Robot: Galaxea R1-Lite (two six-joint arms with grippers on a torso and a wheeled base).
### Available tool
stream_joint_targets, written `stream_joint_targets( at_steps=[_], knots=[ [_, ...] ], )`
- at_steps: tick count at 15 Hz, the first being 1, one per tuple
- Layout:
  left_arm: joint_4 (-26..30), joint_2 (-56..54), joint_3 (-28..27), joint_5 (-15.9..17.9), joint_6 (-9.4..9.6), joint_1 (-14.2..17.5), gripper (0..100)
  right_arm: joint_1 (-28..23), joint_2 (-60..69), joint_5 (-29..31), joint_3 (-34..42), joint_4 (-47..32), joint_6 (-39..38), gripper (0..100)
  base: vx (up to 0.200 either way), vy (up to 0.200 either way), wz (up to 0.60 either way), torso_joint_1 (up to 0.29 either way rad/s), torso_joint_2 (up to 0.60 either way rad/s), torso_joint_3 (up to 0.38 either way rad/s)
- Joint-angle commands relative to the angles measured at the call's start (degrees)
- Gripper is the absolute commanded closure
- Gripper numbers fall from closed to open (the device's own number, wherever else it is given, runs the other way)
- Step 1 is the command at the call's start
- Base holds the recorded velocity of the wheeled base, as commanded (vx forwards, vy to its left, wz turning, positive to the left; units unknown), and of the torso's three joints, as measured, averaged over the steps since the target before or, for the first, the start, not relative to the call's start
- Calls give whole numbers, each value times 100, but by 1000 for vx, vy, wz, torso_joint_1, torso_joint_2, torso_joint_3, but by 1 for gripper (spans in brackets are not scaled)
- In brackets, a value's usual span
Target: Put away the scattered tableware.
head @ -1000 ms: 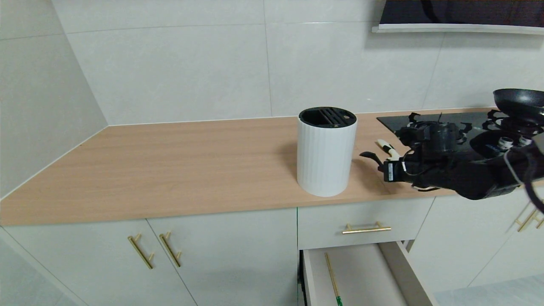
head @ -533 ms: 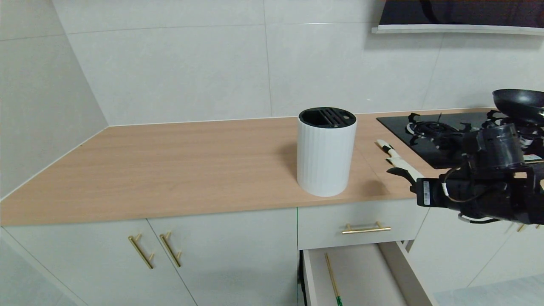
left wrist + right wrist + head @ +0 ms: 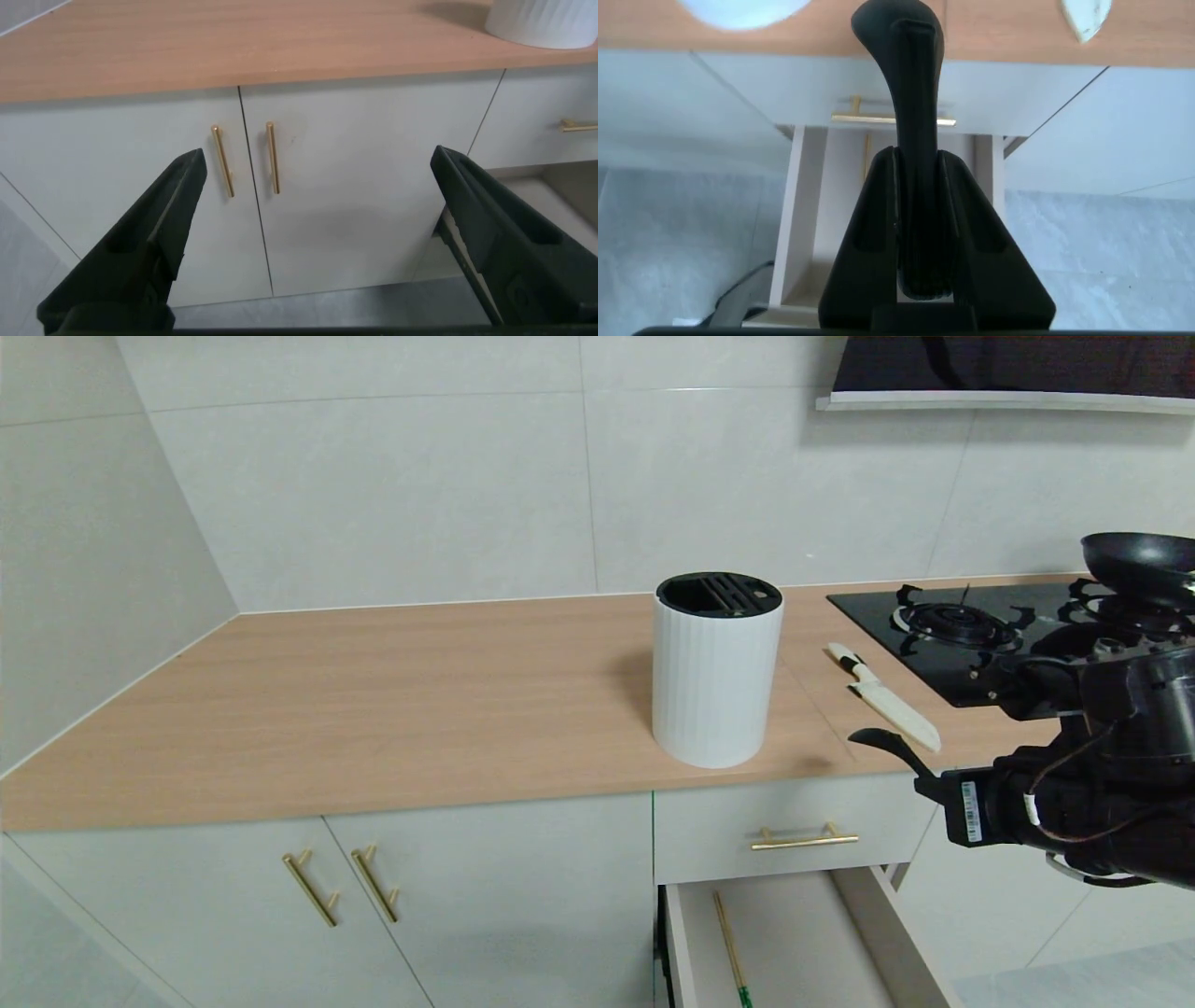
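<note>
A white knife (image 3: 883, 696) with a black band on its handle lies flat on the wooden counter (image 3: 420, 700), to the right of a tall white ribbed holder (image 3: 717, 672) with a black slotted top. My right gripper (image 3: 875, 740) hangs shut on a black utensil just off the counter's front edge, near the knife's blade tip and apart from it. In the right wrist view the right gripper (image 3: 898, 33) holds a black utensil with a rounded, curved end, with the knife tip (image 3: 1086, 17) and the holder (image 3: 743, 9) beyond. My left gripper (image 3: 318, 252) is open, low in front of the cabinet doors (image 3: 355, 205).
An open drawer (image 3: 878, 933) below the counter holds chopsticks (image 3: 730, 947). The shut drawer above it has a gold handle (image 3: 805, 840). A black stove (image 3: 962, 635) with a pan (image 3: 1139, 560) stands at the right. Left cabinet doors carry gold handles (image 3: 341, 887).
My right arm has pulled back from over the knife, toward me and slightly upward past the counter edge. The knife stays on the counter, now uncovered.
</note>
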State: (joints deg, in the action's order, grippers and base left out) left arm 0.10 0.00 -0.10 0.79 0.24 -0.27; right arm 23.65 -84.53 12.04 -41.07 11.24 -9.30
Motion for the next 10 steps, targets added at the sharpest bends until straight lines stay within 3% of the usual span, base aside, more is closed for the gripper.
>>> stream_joint_targets(
  at_steps=[1, 8, 10],
  knots=[
    [-1, 0, 1, 0, 2, 0, 0, 17, 15, -18, 20, -8, -1, 100, 0, 0, 0, 0, 0, 0],
    [-1, 0, 1, 0, 2, 0, 0, 43, -143, -35, 73, 1, -1, 100, 0, 0, 0, 0, 0, 0],
    [-1, 0, 1, 0, 2, 0, 0, 52, -143, -35, 82, 1, -1, 100, 0, 0, 0, -115, 276, 156]
  ],
)
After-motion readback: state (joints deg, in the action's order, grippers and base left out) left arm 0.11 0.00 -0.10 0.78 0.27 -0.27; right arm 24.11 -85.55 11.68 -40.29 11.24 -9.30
